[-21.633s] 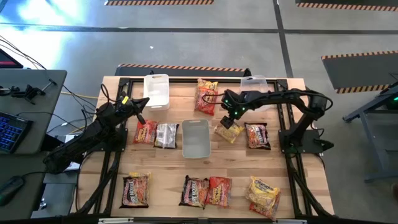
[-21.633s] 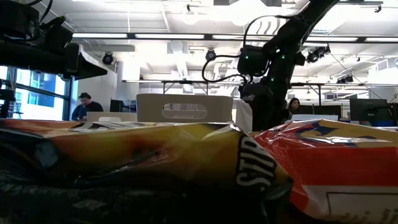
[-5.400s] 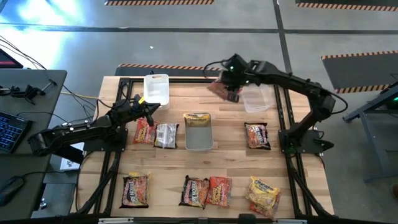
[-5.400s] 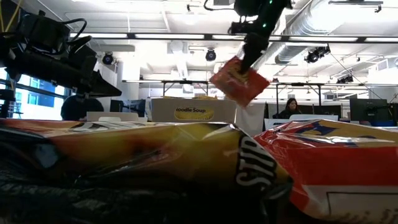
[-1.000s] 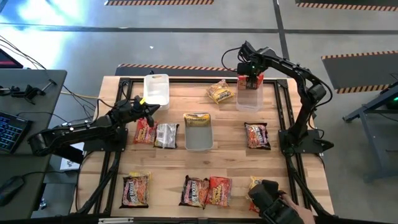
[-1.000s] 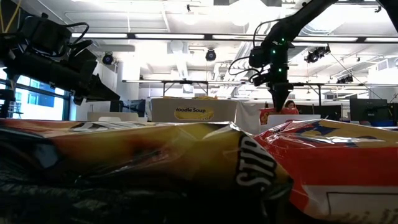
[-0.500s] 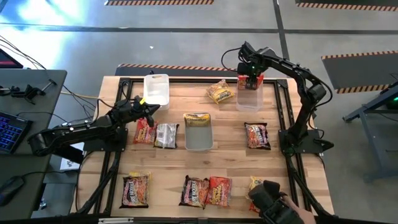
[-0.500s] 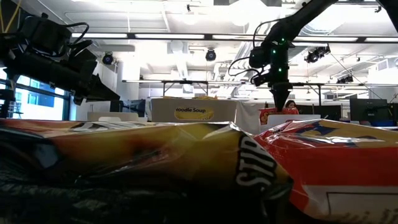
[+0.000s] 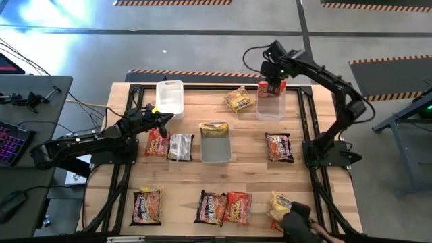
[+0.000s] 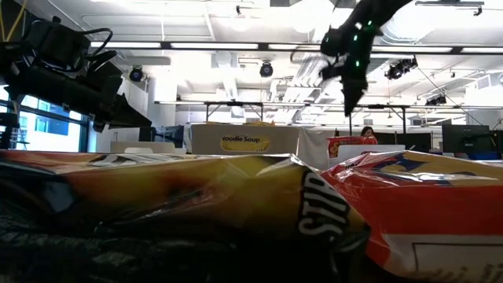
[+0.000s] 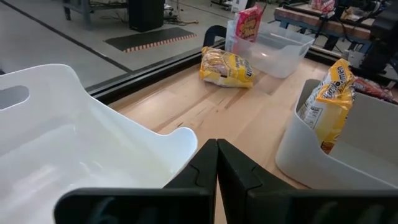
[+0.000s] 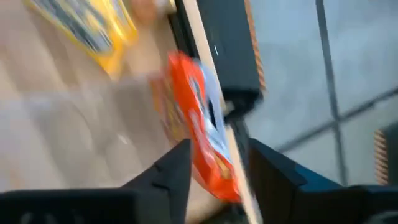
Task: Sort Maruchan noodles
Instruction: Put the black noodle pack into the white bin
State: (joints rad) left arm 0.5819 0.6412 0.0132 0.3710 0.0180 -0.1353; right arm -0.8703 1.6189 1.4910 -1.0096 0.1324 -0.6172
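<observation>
The right end effector [image 9: 273, 82] hangs above the far right bin [image 9: 271, 108], fingers slightly apart, over a red packet [image 9: 271, 88] standing on edge inside. The left end effector [image 9: 162, 116], pressed together, waits beside the white bin [image 9: 169, 98].

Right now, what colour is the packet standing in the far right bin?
Red-orange packet, clearest in the left wrist view.

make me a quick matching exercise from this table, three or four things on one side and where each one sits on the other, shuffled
Things:
1. red packet
2. yellow packet
3. white bin
4. loose yellow packet

Places:
A. lying on bare wood between two far bins
B. standing on edge in the far right clear bin
C. in the centre bin
D. far left, nothing in it

Pairs: 1-B, 2-C, 3-D, 4-A
</observation>
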